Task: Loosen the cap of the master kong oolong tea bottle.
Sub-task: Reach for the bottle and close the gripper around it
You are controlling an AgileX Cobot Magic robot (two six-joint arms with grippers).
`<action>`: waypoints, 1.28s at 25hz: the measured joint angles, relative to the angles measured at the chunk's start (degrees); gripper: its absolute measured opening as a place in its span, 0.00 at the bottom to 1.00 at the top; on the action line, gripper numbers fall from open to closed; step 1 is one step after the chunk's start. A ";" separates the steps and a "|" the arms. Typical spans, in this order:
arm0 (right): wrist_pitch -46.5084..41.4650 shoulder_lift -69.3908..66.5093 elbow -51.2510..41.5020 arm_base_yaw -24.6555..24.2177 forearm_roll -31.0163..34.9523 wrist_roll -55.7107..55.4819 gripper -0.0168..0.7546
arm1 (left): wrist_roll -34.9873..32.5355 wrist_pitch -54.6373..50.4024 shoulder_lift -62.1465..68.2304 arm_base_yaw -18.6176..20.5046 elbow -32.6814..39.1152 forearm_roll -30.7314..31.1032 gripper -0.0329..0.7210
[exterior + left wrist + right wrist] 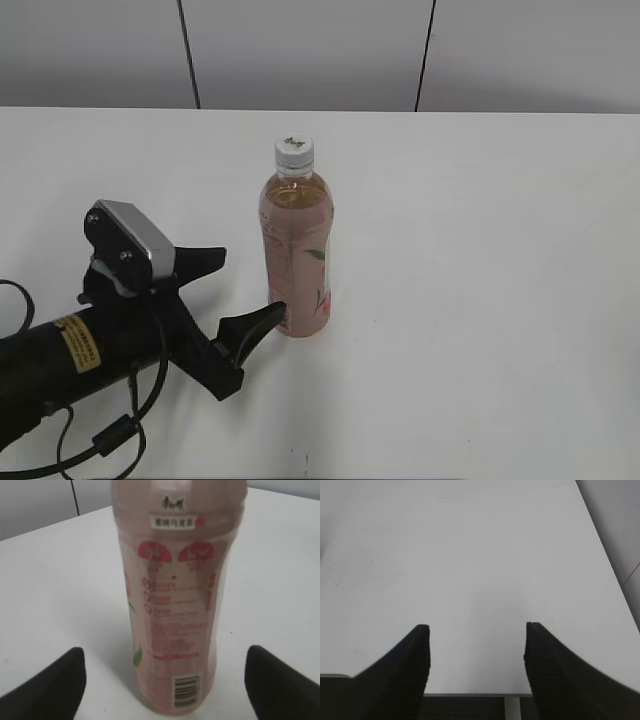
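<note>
The master kong oolong tea bottle [296, 260] stands upright on the white table, amber tea inside, pale pink label with green leaves. Its white ribbed cap [294, 152] with a dark mark sits on the neck. My left gripper [246, 286] is open just left of the bottle's lower part, one fingertip near its base. In the left wrist view the bottle [177, 610] stands between and beyond the wide-open fingers [165, 667]; the cap is out of that view. My right gripper [476, 642] is open and empty over the bare table; it does not show in the exterior view.
The white table [480, 260] stretches around the bottle. A grey panelled wall [310, 50] rises behind its far edge. In the right wrist view the table's near edge [470, 695] lies just under the fingers.
</note>
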State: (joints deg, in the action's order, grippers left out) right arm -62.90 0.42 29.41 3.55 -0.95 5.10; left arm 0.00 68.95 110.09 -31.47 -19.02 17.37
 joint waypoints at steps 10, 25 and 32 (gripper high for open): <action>0.00 0.00 0.00 0.00 0.00 0.00 0.62 | 0.45 0.00 0.23 0.00 -4.81 2.32 0.82; 0.00 0.00 0.00 0.00 0.00 0.00 0.62 | 4.30 0.12 3.80 0.00 -11.50 5.07 0.82; 0.00 0.00 0.00 0.00 0.00 0.00 0.62 | 4.71 0.12 3.80 0.00 -12.83 5.49 0.82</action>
State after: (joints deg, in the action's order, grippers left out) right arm -62.90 0.42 29.41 3.55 -0.95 5.10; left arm 4.71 69.08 113.89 -31.47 -31.84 22.86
